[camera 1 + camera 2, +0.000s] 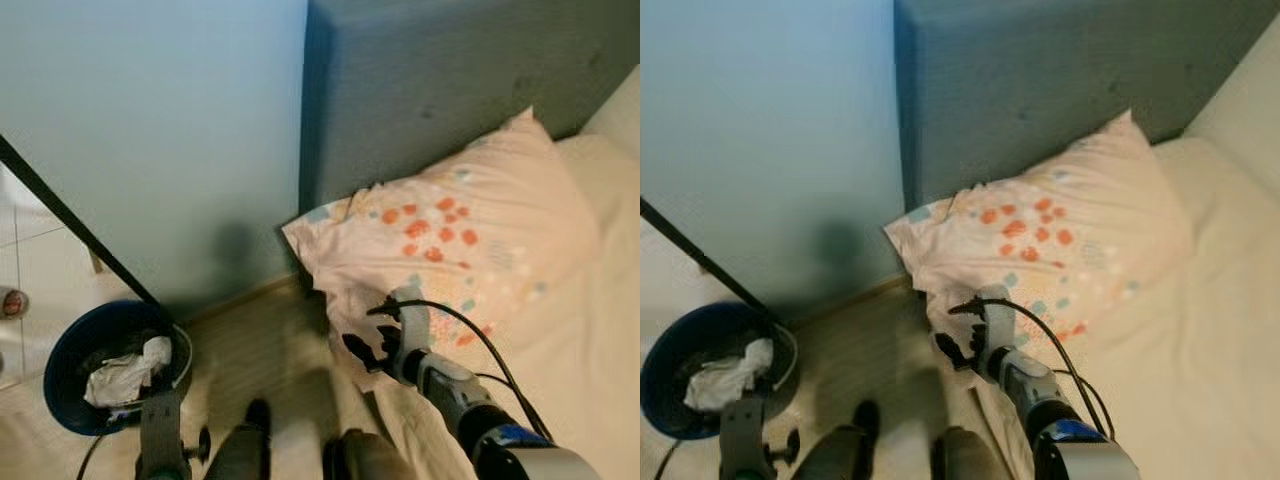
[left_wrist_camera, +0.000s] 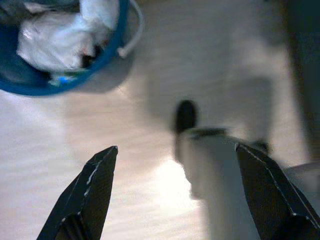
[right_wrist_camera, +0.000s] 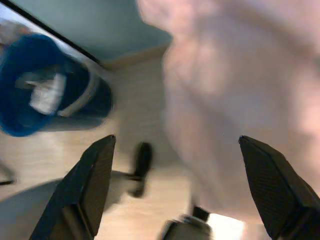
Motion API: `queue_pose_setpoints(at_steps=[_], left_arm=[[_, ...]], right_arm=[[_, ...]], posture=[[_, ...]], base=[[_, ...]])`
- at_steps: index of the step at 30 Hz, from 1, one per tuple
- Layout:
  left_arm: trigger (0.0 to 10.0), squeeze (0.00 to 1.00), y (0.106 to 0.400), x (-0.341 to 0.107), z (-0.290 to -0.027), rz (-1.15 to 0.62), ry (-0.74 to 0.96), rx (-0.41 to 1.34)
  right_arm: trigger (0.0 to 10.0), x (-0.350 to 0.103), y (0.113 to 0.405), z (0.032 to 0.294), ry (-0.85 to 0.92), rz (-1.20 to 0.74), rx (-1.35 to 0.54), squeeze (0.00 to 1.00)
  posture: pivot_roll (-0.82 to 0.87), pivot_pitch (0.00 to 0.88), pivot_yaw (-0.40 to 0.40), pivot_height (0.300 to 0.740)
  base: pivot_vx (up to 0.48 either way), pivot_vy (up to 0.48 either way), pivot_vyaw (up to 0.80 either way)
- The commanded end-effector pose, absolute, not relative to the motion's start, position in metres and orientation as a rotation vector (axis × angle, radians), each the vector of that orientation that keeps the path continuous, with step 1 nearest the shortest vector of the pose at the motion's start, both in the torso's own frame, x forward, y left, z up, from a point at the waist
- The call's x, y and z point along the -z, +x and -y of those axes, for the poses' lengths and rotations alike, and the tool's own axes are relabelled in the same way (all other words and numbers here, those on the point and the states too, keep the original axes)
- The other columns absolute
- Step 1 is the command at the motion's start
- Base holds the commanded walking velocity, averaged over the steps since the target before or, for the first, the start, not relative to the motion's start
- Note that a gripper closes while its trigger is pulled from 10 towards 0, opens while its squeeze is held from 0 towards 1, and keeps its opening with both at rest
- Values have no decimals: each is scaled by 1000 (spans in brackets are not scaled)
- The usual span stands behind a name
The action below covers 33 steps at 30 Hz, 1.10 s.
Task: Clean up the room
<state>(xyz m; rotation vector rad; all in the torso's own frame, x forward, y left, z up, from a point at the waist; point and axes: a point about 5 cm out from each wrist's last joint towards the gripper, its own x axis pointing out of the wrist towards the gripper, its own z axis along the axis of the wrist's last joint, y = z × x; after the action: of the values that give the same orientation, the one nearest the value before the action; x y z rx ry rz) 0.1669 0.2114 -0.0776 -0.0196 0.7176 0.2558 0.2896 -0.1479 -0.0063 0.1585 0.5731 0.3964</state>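
Robot beside the bed, right arm reaching toward the pillow.

At lower left the blue bin (image 1: 105,365) holds crumpled white rubbish; the left gripper (image 2: 175,192) hangs idle over the floor, fingers spread. Right of centre, the right gripper (image 1: 378,335), fingers also spread, nears the pillow's (image 1: 450,240) overhanging lower corner. It should probably close on a fold of fabric there, squarely, before lifting.

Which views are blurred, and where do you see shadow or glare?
Left eye view: fairly sharp, with a dark shadow on the wall beside the pillow. Right wrist view: heavily blurred, the blue bin is smeared, at the upper left. Left wrist view: soft blur, with a bright glare patch on the floor between the open left gripper fingers.
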Motion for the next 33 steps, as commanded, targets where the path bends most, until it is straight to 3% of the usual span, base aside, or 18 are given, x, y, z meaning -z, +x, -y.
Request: queue_pose_setpoints(at_steps=[1,6,11,21,33], left_arm=[[10000,0,155,83,-213,-760,-24,-258],[10000,0,157,83,-213,-763,-28,-246],[10000,0,153,84,-218,-781,-46,-300],[10000,0,151,85,-224,-801,-58,-331],[10000,0,150,85,-224,-811,-51,-315]], right_arm=[[10000,7,289,144,144,-563,-388,0],[10000,6,290,142,138,-555,-396,0],[10000,10,286,139,151,-574,-410,0],[10000,22,273,142,98,-633,-418,0],[10000,25,269,146,87,-646,-416,0]], posture=[[-55,140,-44,740],[-53,134,-41,740],[-52,123,-37,740],[-46,112,-31,740],[-50,109,-28,740]], base=[[0,0,0],[0,0,0],[288,-382,0],[0,0,0],[332,0,0]])
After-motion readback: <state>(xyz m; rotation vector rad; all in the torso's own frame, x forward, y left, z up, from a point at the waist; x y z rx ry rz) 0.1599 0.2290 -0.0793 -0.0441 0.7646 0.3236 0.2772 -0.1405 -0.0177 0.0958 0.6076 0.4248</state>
